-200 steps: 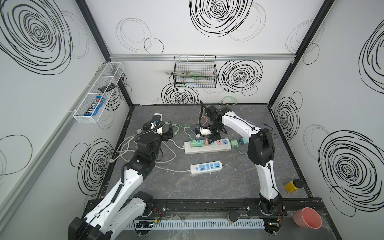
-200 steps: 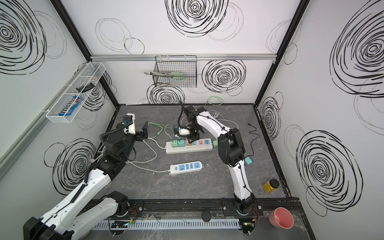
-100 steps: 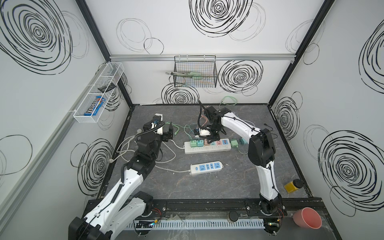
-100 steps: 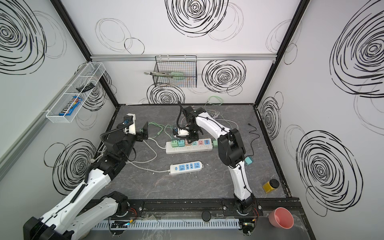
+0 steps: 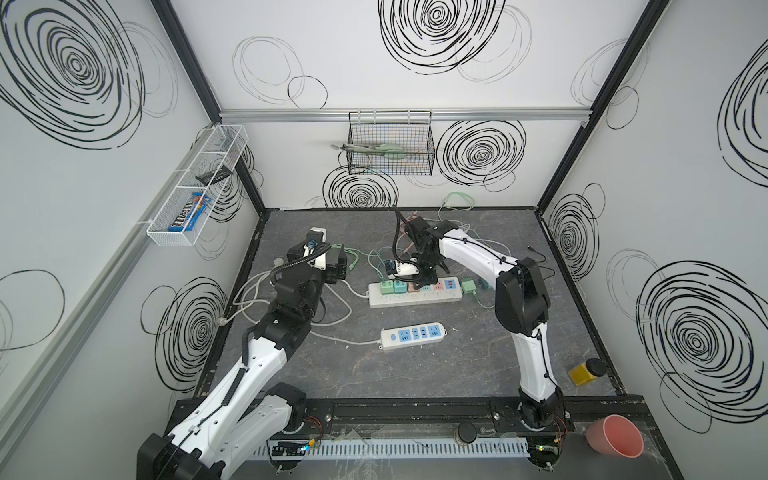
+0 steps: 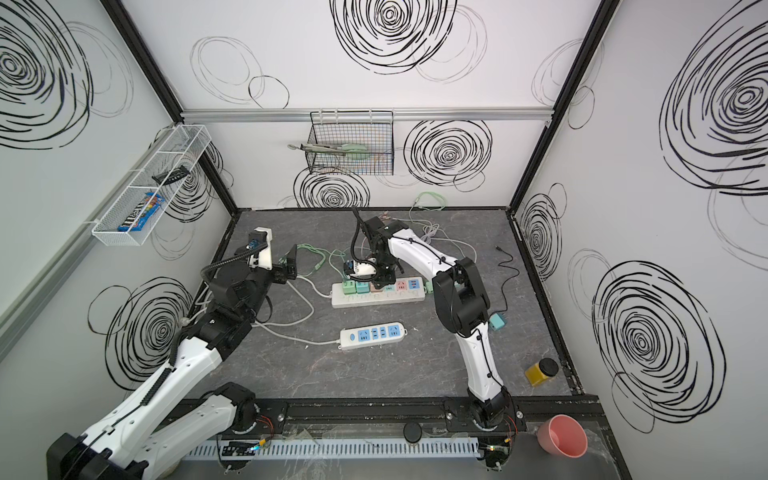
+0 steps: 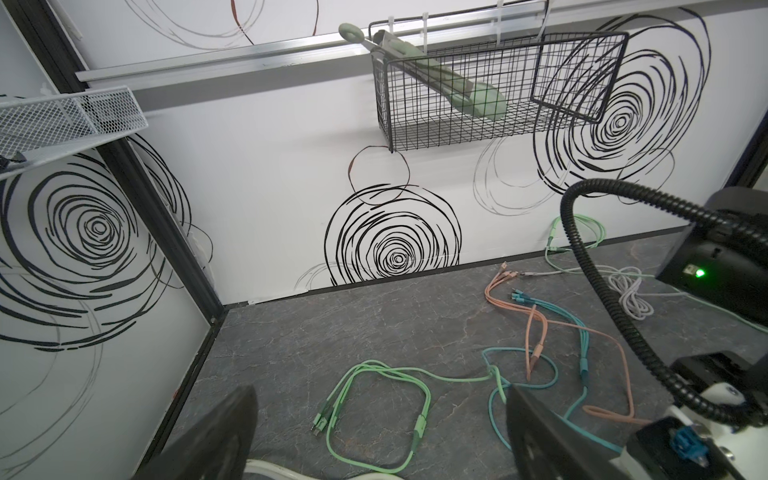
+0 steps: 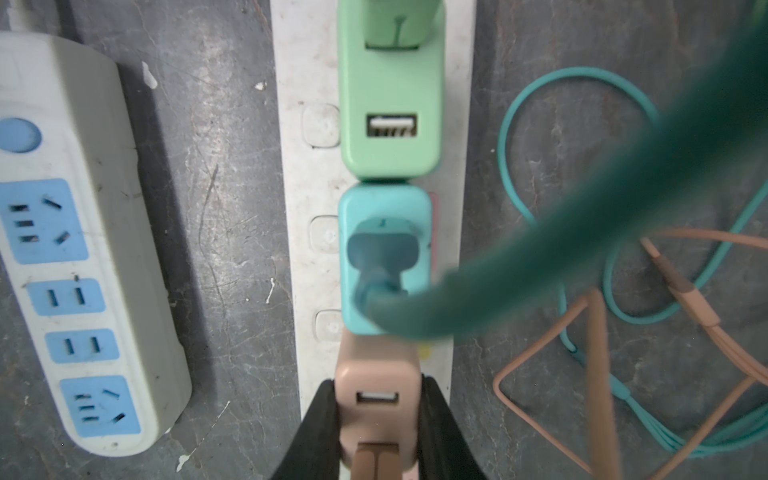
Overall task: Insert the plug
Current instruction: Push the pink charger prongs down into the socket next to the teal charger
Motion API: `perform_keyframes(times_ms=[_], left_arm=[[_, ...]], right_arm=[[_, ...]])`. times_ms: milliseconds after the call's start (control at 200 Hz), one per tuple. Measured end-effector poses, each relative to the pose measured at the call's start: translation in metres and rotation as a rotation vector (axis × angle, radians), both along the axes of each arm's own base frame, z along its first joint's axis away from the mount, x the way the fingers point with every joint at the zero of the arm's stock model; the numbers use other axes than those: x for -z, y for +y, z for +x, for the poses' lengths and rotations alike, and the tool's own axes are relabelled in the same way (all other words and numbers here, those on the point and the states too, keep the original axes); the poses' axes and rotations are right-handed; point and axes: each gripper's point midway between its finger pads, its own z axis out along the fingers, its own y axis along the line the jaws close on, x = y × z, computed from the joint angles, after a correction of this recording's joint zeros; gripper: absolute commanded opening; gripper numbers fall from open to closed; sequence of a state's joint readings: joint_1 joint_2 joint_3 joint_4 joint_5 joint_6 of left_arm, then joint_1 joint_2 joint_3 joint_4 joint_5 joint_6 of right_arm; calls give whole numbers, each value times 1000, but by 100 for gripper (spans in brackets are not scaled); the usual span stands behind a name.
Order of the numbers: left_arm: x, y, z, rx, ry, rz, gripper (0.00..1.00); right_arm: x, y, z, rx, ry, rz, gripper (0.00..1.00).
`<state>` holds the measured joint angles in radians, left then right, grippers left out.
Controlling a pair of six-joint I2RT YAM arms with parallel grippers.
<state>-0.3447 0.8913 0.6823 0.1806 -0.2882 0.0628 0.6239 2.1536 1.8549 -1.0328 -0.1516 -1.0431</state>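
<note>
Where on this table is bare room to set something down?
Bare: between the small power strip and the front rail; between the right arm and yellow jar. Crowded: cables behind the long power strip.

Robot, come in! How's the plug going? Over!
Right gripper shut on pink plug, at the strip. Left gripper open, empty, off aside. Teal plug tight alongside; teal cable rising nearby.

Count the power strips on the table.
2. The long strip sits mid-table, carrying chargers; the short strip with blue sockets lies just in front of it. None looks hidden.
</note>
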Motion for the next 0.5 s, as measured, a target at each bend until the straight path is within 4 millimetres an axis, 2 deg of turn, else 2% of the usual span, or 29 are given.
perform_keyframes(times_ms=[400, 460, 500], left_arm=[[2, -2, 1, 7, 5, 1, 96], [2, -2, 1, 11, 5, 0, 96], [2, -2, 1, 12, 6, 0, 96]], right_arm=[[3, 5, -2, 61, -30, -61, 0], [2, 6, -2, 73, -22, -61, 6], [2, 6, -1, 78, -16, -64, 15]])
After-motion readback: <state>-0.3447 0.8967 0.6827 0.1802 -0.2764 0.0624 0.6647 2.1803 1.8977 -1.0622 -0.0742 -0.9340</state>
